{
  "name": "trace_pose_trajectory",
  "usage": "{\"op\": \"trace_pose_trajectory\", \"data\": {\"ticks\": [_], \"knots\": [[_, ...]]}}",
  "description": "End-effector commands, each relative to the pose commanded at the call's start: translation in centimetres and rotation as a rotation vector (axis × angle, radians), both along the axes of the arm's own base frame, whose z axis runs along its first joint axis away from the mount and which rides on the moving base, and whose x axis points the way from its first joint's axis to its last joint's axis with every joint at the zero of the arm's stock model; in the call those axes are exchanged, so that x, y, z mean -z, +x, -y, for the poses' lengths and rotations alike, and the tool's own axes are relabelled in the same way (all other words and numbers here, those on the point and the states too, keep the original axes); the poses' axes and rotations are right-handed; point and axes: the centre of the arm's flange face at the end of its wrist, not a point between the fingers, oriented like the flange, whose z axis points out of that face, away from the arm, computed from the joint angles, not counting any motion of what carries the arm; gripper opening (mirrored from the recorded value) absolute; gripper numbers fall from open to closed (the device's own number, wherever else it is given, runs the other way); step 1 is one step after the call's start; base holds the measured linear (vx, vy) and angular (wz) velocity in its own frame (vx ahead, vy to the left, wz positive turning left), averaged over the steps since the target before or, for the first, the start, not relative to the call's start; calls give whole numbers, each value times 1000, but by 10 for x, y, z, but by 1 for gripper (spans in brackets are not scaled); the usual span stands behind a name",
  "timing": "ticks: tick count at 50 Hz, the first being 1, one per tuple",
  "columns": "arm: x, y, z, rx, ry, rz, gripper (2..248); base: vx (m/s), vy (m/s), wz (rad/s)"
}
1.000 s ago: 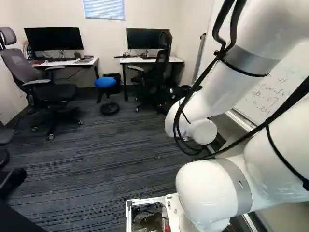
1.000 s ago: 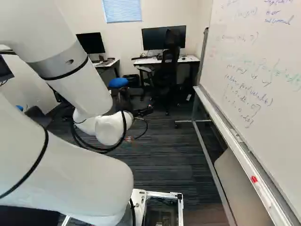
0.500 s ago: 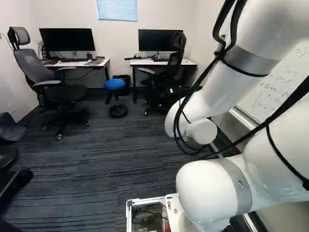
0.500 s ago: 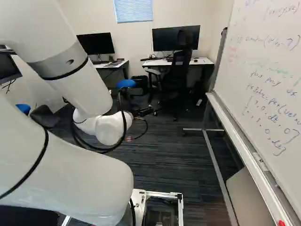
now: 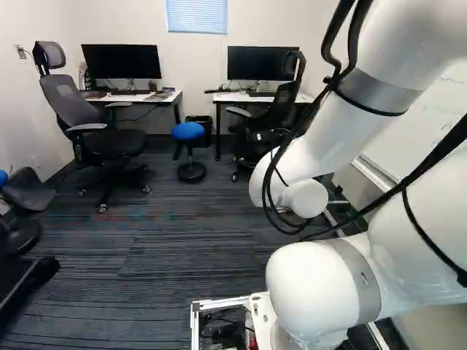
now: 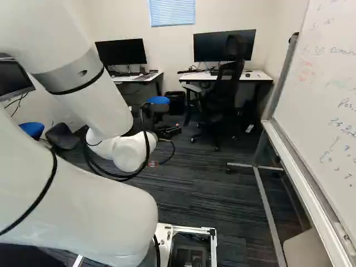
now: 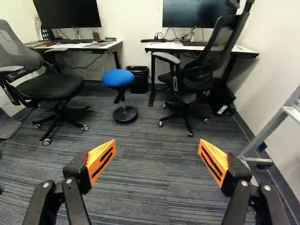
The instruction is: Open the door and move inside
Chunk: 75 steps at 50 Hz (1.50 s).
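No door shows in any view. My gripper stands out beyond the white arm in the right base view, small and partly hidden by the wrist and its looping cable. In the wrist view the gripper is open, its two orange pads wide apart above the dark striped carpet. Nothing lies between the fingers. In the left base view the arm hides the gripper.
Ahead are a blue stool, a black office chair, a grey office chair and two desks with monitors. A whiteboard on a metal frame stands to the right. A bin sits by the wall.
The base has turned left: the desks, chairs, stool and whiteboard have all shifted rightward in both base views. The arm holds the same pose against its lowest joint.
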Motion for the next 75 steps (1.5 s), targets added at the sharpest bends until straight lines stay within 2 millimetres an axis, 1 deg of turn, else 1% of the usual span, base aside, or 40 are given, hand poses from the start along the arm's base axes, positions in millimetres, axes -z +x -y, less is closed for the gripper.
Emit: {"op": "trace_pose_trajectory", "data": {"ticks": [17, 50, 75], "knots": [[0, 0, 0, 0, 0, 0, 247, 213, 46, 154], [0, 0, 0, 0, 0, 0, 247, 222, 75, 142], [0, 0, 0, 0, 0, 0, 247, 241, 60, -9]]}}
